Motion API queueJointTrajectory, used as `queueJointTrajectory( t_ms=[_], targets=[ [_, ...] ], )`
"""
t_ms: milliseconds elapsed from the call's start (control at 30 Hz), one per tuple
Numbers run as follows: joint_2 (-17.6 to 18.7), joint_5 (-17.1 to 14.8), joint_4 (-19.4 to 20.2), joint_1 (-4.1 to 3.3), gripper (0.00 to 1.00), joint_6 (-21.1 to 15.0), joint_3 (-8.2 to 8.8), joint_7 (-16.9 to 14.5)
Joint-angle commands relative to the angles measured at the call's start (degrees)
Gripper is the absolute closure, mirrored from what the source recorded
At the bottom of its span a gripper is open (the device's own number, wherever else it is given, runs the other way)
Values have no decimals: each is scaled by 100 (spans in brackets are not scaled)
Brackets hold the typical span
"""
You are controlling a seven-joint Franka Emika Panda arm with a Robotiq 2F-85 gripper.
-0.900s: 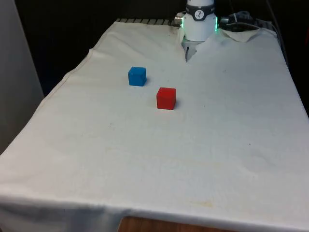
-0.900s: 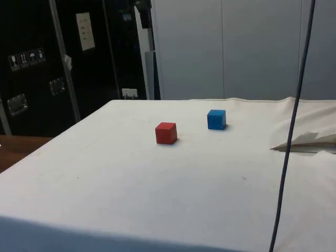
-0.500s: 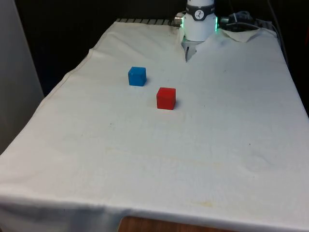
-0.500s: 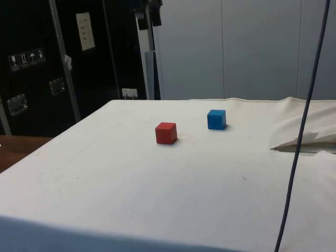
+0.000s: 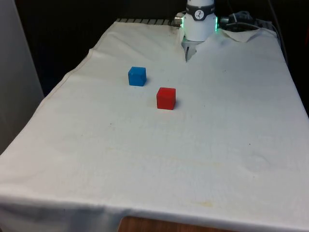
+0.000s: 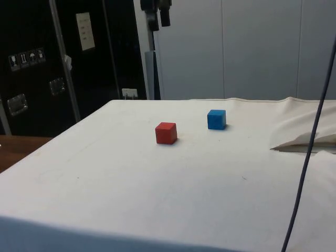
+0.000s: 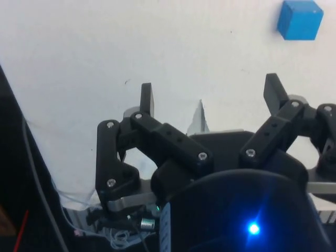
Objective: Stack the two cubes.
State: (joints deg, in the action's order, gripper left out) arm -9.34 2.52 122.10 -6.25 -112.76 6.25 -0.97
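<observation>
I see the claw (image 7: 211, 97) high above the white cloth (image 5: 203, 145) with its two fingers (image 7: 146, 100) spread wide and nothing between them. The blue cube (image 7: 300, 19) sits on the cloth well below the claw and off to one side of it, clear of both fingertips. The red cube (image 5: 166, 98) rests near the blue one, apart from it, both unstacked and far beneath the claw.

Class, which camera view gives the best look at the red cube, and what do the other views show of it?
The front view: the red cube sits near the picture's middle, top and one face visible, apart from the blue cube. The side view shows it equally whole, from another angle.
</observation>
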Motion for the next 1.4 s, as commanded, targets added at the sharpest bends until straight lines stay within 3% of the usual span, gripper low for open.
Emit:
queueJointTrajectory(
  t_ms=[0, 567, 600, 867, 900, 1167, 1200, 1367],
  targets=[
    [-115, 57, 166, 6, 0, -183, -17, 57],
    [-802, 69, 1398, 34, 0, -1301, -11, 34],
    [-756, 17, 1358, 17, 0, -1226, 0, 0],
    [-1043, 74, 1942, 52, 0, -1868, 23, 0],
    [-991, 23, 1862, 29, 0, -1759, 29, -23],
    [-1197, 74, 2447, 103, 0, -2452, 46, -40],
    [-1152, 23, 2372, 74, 0, -2343, 52, -57],
    [-1266, 86, 2756, 149, 0, -2825, 46, -57]
  ],
)
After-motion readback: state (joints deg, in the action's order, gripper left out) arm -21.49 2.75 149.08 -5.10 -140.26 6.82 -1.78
